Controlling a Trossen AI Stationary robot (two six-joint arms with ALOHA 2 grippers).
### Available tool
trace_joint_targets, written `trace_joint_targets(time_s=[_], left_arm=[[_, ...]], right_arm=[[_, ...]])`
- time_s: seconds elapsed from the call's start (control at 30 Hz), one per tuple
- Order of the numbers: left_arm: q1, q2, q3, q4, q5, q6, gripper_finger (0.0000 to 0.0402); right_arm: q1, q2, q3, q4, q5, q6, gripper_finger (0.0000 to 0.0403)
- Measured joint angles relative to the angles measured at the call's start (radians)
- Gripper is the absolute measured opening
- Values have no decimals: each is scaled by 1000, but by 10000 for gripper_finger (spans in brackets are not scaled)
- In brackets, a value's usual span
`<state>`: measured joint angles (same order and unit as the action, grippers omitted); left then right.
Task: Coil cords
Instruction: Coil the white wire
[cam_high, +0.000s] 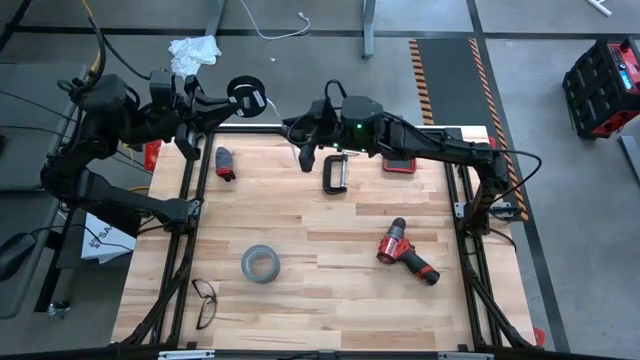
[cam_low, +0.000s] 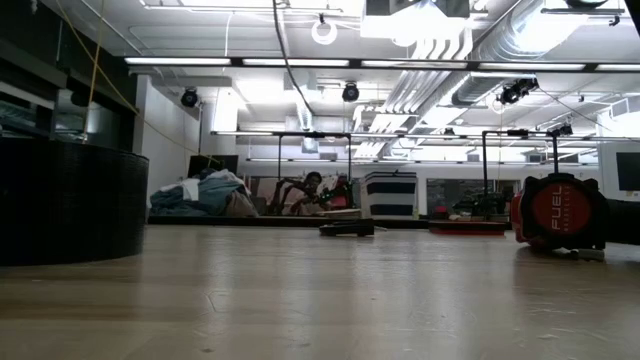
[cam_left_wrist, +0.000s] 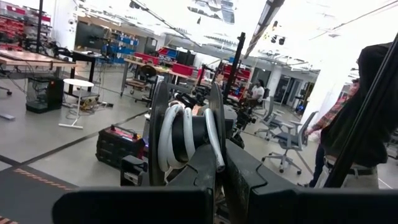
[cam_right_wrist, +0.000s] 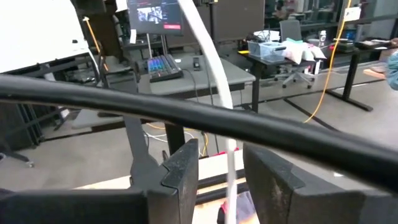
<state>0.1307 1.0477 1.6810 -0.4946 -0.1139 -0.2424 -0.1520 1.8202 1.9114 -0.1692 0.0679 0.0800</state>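
Spool (cam_high: 246, 96) and white cord (cam_left_wrist: 169, 132) are both up off the worktop (cam_high: 320, 290), beyond its far edge near the far left corner. The left gripper (cam_high: 232, 101) has its fingers pressed together on the black spool's rim, and its wrist view shows several turns of cord already wound round the core between the two flanges. From there a loose length of the same cord (cam_high: 283, 100) runs across to the right gripper (cam_high: 300, 128), which hovers just past the far edge, near the middle. Its fingers (cam_right_wrist: 183, 163) are spread, and the cord passes down through the gap between them; whether it touches either pad cannot be told. On the worktop lie a black clamp (cam_high: 334, 172) and a small red-and-black tool (cam_high: 224, 163) near the far edge, a red drill (cam_high: 405, 253) toward the right, a grey tape roll (cam_high: 260, 264) near the middle, and glasses (cam_high: 204, 301) by the near left corner.
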Motion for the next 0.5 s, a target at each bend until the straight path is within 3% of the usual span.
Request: trace_joint_targets(time_s=[0.33,0.5], left_arm=[[0,0,0,0,0,-1,5],[0,0,0,0,0,-9,5]], right_arm=[[-1,0,0,-11,8,-1,118],[-1,0,0,-31,33,-1,93]])
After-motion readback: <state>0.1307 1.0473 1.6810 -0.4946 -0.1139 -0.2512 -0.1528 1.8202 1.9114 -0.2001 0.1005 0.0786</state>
